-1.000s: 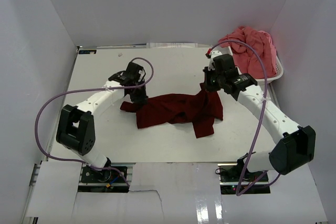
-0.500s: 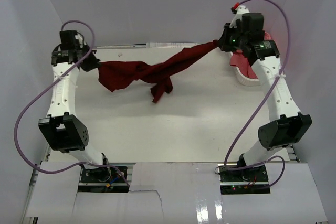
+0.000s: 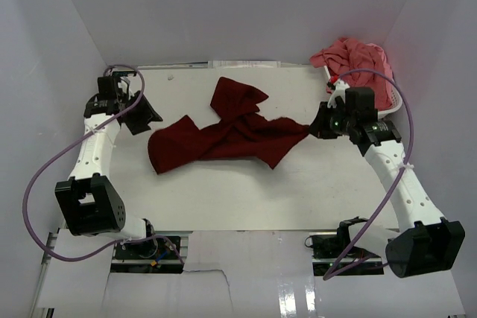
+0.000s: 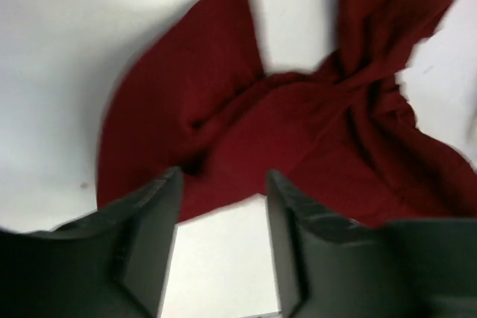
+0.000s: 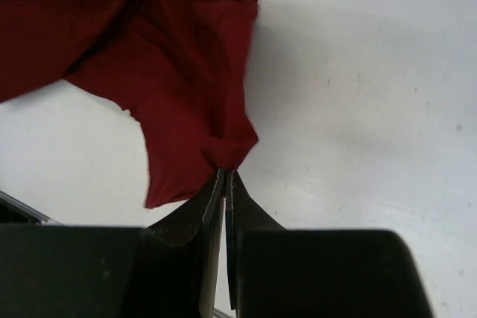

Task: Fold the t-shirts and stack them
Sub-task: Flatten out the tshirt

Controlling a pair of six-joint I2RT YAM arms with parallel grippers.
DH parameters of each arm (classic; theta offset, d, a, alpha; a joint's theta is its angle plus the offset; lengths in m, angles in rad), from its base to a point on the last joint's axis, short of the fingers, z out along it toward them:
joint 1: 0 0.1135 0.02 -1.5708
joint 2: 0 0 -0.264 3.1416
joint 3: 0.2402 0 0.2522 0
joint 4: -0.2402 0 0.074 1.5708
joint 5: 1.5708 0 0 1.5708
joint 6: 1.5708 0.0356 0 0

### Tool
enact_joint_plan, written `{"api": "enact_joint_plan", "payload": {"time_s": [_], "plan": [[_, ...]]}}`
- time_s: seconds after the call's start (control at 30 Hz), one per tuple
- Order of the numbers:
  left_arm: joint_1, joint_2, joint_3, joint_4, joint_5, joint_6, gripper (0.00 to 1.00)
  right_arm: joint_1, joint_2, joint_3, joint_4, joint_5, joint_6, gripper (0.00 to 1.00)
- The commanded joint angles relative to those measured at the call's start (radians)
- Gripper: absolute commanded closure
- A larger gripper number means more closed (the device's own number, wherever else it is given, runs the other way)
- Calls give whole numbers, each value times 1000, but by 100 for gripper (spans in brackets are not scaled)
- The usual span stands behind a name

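The left fingers [image 4: 153,221] stand wide apart with nothing between them, and bare white counter [image 3: 246,191] shows in the gap. Just beyond their tips lies one end of the dark maroon red cloth t-shirt [image 3: 223,135]. The right fingers [image 5: 212,206] are pressed flat together, pinching a bunched corner of the same shirt at their tips. From that pinch the cloth spreads across the counter toward the left fingers. It is crumpled and twisted at its middle, with one flap lying out toward the far edge. Farther off, beyond and outside the right fingers, a white plastic basket [image 3: 397,99] sits at the counter's far right corner. It holds a heaped coral pink cloth t-shirt [image 3: 354,57] that rises above the rim.
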Motion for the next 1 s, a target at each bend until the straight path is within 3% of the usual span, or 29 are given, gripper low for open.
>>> {"api": "enact_joint_plan", "payload": {"time_s": [0.0,0.1,0.2,0.33,0.43,0.57,0.67,0.97], "plan": [[6,-40,-90,27,23,18,35,2,-85,-73,-6,36,15,92],[6,-65,-122,29,15,20,2,2,-128,-101,-66,66,14,92],[6,-89,-141,9,28,33,2,4,-162,-129,-85,81,12,92],[-17,-132,-201,-12,147,61,2,2,-170,-136,-94,113,6,92],[-112,-146,-265,-49,157,55,2,2,-142,-144,-69,123,0,92],[-364,-187,-336,-58,126,-18,2,2,-70,-149,-17,110,8,92],[-470,-215,-371,-68,97,-65,2,4,-39,-159,29,98,21,92],[-529,-154,-437,-68,3,-48,2,22,21,-81,-9,112,15,92]]}}
